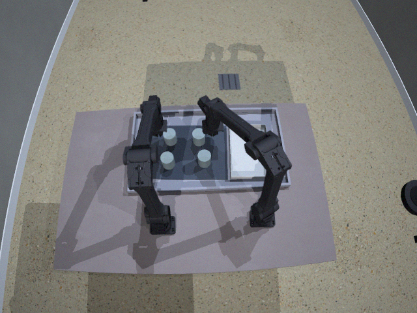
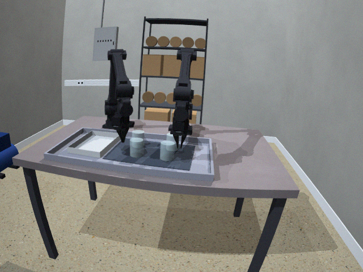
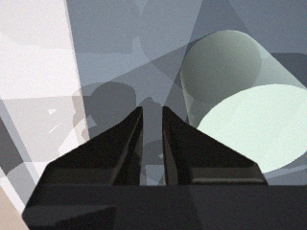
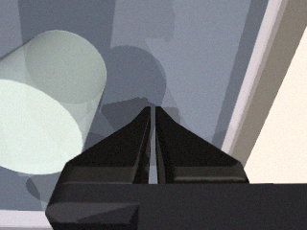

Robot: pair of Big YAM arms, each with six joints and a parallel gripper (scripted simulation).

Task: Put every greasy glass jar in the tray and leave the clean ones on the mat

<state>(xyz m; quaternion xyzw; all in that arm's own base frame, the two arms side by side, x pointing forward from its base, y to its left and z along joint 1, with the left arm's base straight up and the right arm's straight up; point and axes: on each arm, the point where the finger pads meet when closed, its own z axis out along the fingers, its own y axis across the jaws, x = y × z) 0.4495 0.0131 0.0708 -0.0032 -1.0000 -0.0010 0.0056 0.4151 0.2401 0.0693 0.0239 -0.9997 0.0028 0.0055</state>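
Going across from above, the left jaws (image 1: 163, 132) (image 2: 179, 148) come first, pointing down over the dark drying mat (image 1: 185, 175) (image 2: 183, 164). They're drawn nearly together, a narrow gap between the tips, with no jar caught in it. The far-left jar (image 1: 169, 137) (image 2: 167, 151) (image 3: 254, 131) stands upright just beside them, and the near-left jar (image 1: 167, 160) stands on the mat closer to the arm bases.

Next come the far-right jar (image 1: 199, 137) (image 2: 136, 148) (image 4: 38, 129) and the near-right jar (image 1: 204, 158) (image 2: 137, 134), both upright on the mat as well. All four are the same pale, greenish glass and stand apart from one another; which ones are greasy I can't tell.

The right jaws (image 1: 212, 132) (image 2: 122, 141) are clenched on nothing, tips down, between the far-right jar and the white tray (image 1: 245, 158) (image 2: 95, 144). The tray lies to the right of the mat and holds no jar in its visible part. A low lavender-grey rim (image 1: 208, 187) (image 2: 129, 169) surrounds both mat and tray on the counter (image 1: 300, 218) (image 2: 240, 172).
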